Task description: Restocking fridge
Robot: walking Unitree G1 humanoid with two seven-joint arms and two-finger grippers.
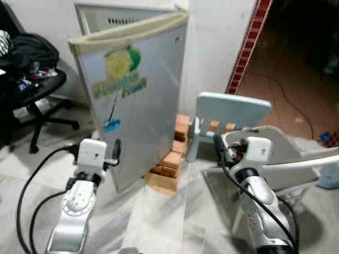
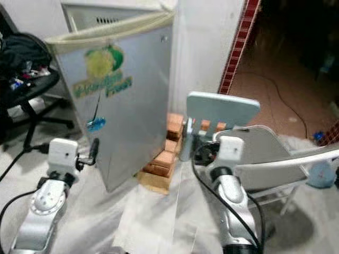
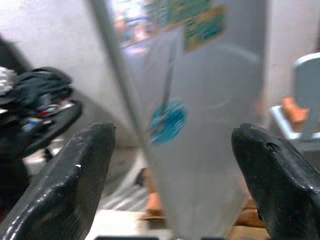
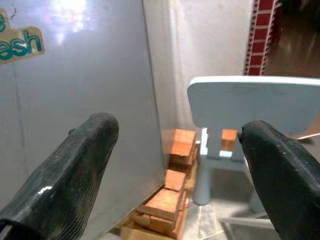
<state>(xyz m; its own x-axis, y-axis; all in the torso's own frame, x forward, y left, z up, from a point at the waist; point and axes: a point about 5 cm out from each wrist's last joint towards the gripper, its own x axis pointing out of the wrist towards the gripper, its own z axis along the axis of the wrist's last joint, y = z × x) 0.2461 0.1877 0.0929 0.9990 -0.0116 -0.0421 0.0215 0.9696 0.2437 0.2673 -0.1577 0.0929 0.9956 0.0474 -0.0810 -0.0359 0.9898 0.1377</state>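
The small grey fridge (image 1: 132, 100) stood against the white wall, its door (image 1: 139, 114) swung partly open toward the robot. On the door was a yellow-and-green sticker (image 1: 121, 74) with green lettering; in the right wrist view the letters "esh" could be read, the rest cut off. A small round blue sticker (image 1: 112, 125) sat lower down, too blurred to read.

The left claw (image 3: 172, 165) hung just before the door's edge, its fingers (image 3: 75, 175) spread wide apart with the edge between them, not touching. The right claw (image 4: 180, 165) was raised with its fingers (image 4: 75, 165) likewise wide apart, gripping nothing, pointed toward the door's hinge side and a pale blue child's chair (image 1: 230, 114).

Orange bricks (image 1: 172, 159) were stacked on the floor (image 1: 159, 222) between fridge and chair. The floor was pale and streaked. A black office chair (image 1: 32, 79) heaped with dark clothes stood to the left; a red-tiled pillar (image 1: 249, 45) edged a dim room to the right. The fridge's inside was hidden behind the door.
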